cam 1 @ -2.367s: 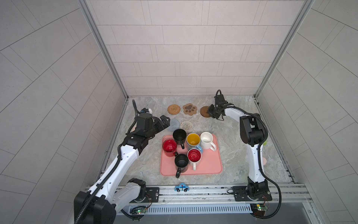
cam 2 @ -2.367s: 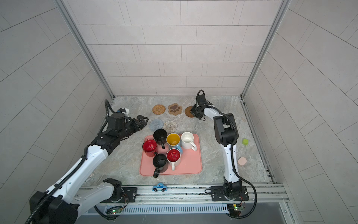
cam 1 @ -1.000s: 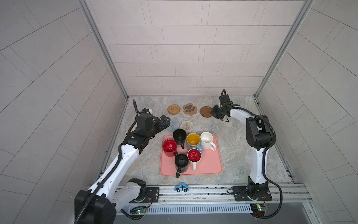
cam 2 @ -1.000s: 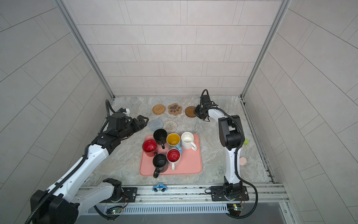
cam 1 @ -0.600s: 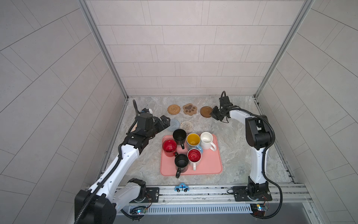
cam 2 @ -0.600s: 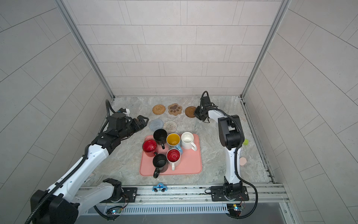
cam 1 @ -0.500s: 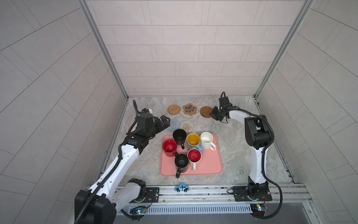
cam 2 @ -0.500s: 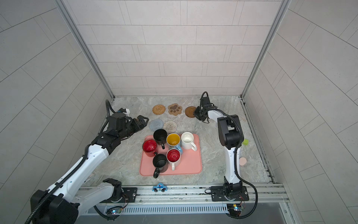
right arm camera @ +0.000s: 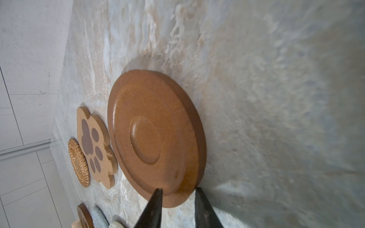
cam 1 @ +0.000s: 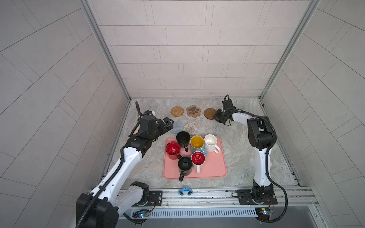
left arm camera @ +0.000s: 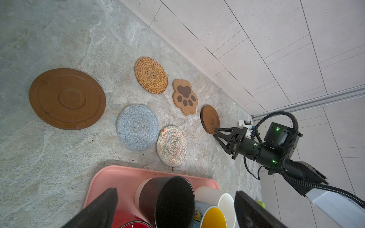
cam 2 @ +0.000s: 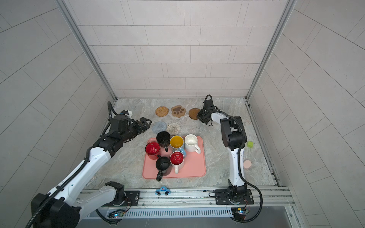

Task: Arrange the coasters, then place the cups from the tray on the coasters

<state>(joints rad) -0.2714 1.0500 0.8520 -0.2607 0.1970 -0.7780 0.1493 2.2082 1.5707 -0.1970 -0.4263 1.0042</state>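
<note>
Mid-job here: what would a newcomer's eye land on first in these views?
Six colourful mugs crowd the pink tray at the table's middle. Behind them, coasters lie toward the back wall, where the right arm's jaws touch the rim of a brown coaster. The left arm's jaws hang wide open near the blue coaster.

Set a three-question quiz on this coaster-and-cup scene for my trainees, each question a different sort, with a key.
1. True or false: all six cups stand on the tray.
2. Which coaster does the right gripper touch at its rim? A woven rattan; B paw-shaped; C brown wooden coaster.
3. Fill in: the left gripper has its jaws ____.
Key: 1 true; 2 C; 3 open.
</note>
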